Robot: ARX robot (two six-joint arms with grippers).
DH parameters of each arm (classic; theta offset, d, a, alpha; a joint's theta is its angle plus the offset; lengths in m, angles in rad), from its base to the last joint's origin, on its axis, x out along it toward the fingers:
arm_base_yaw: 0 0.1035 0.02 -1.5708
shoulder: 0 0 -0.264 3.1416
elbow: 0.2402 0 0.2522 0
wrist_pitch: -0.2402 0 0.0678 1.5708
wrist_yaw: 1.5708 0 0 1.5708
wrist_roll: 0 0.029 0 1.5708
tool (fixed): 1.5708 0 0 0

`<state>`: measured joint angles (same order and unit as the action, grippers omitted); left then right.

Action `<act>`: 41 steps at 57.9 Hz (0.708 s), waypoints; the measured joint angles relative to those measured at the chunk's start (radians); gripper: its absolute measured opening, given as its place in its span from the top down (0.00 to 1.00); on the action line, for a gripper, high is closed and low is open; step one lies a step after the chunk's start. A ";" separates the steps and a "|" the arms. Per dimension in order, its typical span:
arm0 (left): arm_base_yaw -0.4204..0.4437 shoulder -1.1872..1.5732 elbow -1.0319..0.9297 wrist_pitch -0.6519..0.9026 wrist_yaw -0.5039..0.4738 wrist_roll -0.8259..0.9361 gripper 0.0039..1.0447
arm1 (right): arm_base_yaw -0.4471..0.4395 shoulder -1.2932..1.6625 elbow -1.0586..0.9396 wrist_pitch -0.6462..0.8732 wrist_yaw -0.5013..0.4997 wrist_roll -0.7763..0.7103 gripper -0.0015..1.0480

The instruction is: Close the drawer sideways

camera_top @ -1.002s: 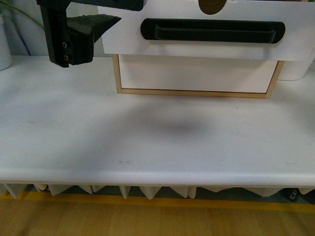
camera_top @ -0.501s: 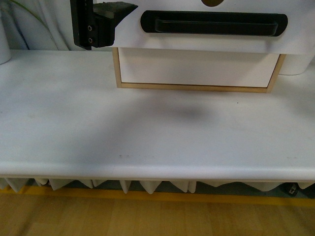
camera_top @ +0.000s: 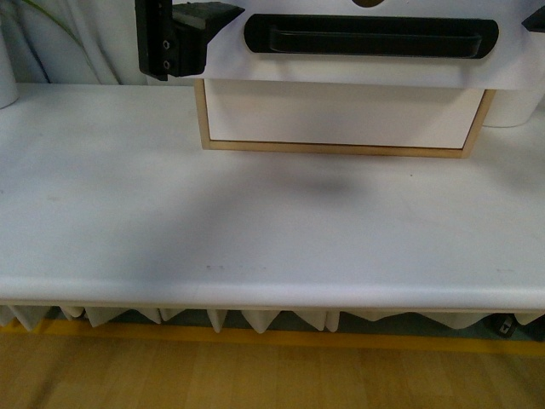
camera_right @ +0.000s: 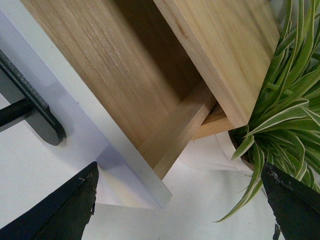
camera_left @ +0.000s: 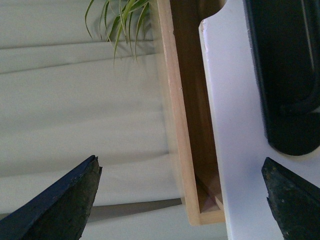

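Observation:
The drawer (camera_top: 255, 66) is the wide white front with a long black oval handle (camera_top: 370, 37) and a half-round notch at its top edge; it stands pulled out from the cabinet. My left gripper (camera_top: 200, 25) is open at the drawer front's left end. In the left wrist view its jaws (camera_left: 180, 200) straddle the white front's edge (camera_left: 235, 125) and the wooden cabinet edge (camera_left: 192, 110). My right gripper (camera_top: 535, 17) shows only as a black tip at the right end. In the right wrist view it (camera_right: 177, 205) is open around the front's corner (camera_right: 125, 170).
A plain white drawer front (camera_top: 341, 112) in a wooden frame sits below. The white table (camera_top: 255, 221) stretches toward me. A striped-leaf plant (camera_right: 285, 110) stands beside the cabinet's right side; leaves (camera_left: 120, 20) also hang at the left. White containers flank the cabinet.
My left gripper has moved right, up to the drawer front's left end. The drawer sits slightly higher in the view. A black tip of the right gripper has appeared at the top right.

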<state>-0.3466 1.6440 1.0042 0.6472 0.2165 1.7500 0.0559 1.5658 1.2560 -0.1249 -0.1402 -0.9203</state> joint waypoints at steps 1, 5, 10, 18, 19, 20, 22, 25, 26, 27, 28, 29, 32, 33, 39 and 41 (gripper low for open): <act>0.001 0.004 0.005 0.000 0.000 0.000 0.06 | 0.000 0.001 0.001 0.002 0.000 0.000 0.09; 0.002 0.014 0.019 -0.003 0.003 0.000 0.06 | 0.000 0.013 0.012 0.007 0.000 0.000 0.09; 0.003 0.032 0.040 -0.007 0.004 0.000 0.06 | 0.000 0.026 0.025 0.010 0.000 0.000 0.09; 0.003 0.091 0.114 -0.020 0.000 0.003 0.06 | -0.002 0.063 0.075 0.014 -0.001 0.001 0.09; 0.003 0.098 0.123 -0.022 0.001 0.003 0.06 | -0.003 0.065 0.078 0.014 -0.001 0.001 0.09; 0.003 0.101 0.129 -0.023 0.000 0.003 0.06 | -0.003 0.071 0.083 0.014 -0.001 0.001 0.09; 0.003 0.113 0.144 -0.027 0.002 0.003 0.06 | -0.005 0.078 0.091 0.015 -0.001 0.001 0.09; 0.001 0.133 0.171 -0.036 0.002 0.003 0.06 | -0.008 0.092 0.106 0.015 -0.002 0.003 0.09; 0.001 0.137 0.176 -0.038 0.002 0.003 0.06 | -0.010 0.098 0.111 0.016 -0.003 0.004 0.09; 0.000 0.143 0.184 -0.040 0.001 0.004 0.06 | -0.011 0.105 0.117 0.017 -0.003 0.005 0.09; -0.001 0.148 0.192 -0.043 0.002 0.004 0.06 | -0.011 0.108 0.121 0.018 -0.003 0.005 0.09; -0.001 0.156 0.201 -0.047 0.001 0.004 0.06 | -0.013 0.114 0.126 0.018 -0.003 0.006 0.09; -0.002 0.171 0.222 -0.054 0.002 0.005 0.06 | -0.015 0.127 0.139 0.019 -0.004 0.008 0.09; -0.002 0.179 0.233 -0.057 0.002 0.006 0.06 | -0.016 0.133 0.144 0.019 -0.004 0.009 0.09; -0.003 0.212 0.278 -0.072 -0.001 0.012 0.06 | -0.021 0.155 0.162 0.023 -0.004 0.011 0.09; -0.004 0.223 0.293 -0.075 -0.002 0.013 0.06 | -0.022 0.163 0.169 0.027 -0.004 0.012 0.09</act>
<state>-0.3504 1.8668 1.2972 0.5720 0.2150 1.7634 0.0338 1.7287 1.4246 -0.0982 -0.1444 -0.9081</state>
